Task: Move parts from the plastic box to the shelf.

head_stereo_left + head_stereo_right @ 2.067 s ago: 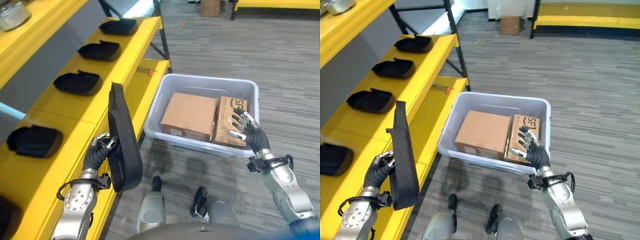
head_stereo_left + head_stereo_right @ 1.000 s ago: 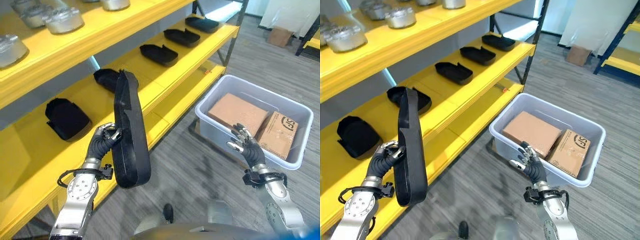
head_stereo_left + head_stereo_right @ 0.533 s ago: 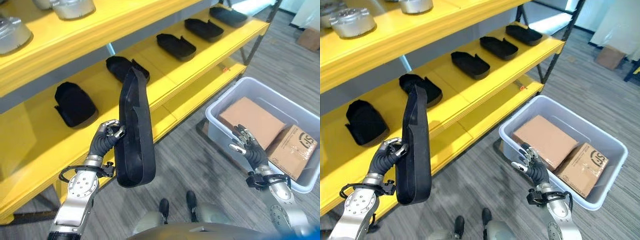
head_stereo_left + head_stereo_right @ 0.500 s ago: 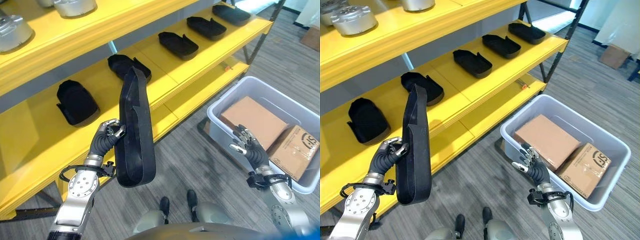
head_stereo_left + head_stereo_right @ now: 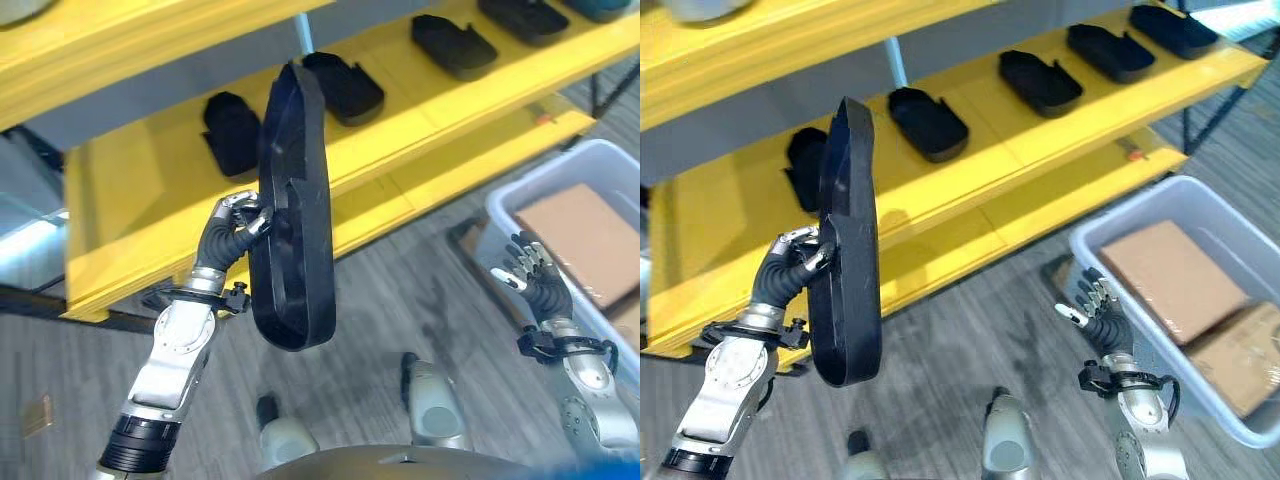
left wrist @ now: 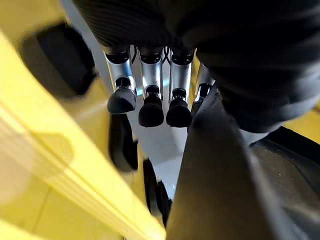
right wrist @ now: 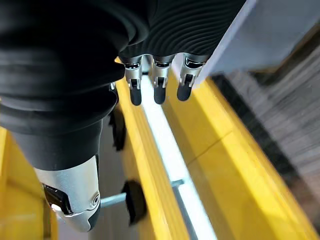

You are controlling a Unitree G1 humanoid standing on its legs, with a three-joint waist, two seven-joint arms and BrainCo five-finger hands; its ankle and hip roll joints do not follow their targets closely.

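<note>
- I carry the long black part [image 5: 292, 215] upright in my left hand [image 5: 232, 232], in front of the yellow shelf [image 5: 130, 200]'s front edge, clear of it.
- It looks stiff, moulded and light; its length makes it top-heavy, so I judge a grip nearer its middle is safer.
- My left fingers curl round its edge.
- My right hand [image 5: 1098, 310] hangs spread beside the plastic box [image 5: 1160, 200], holding nothing.

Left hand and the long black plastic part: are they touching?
Touching. In the left eye view the left hand has its fingers curled round the edge of the long black plastic part, holding it upright before the yellow shelf.
</note>
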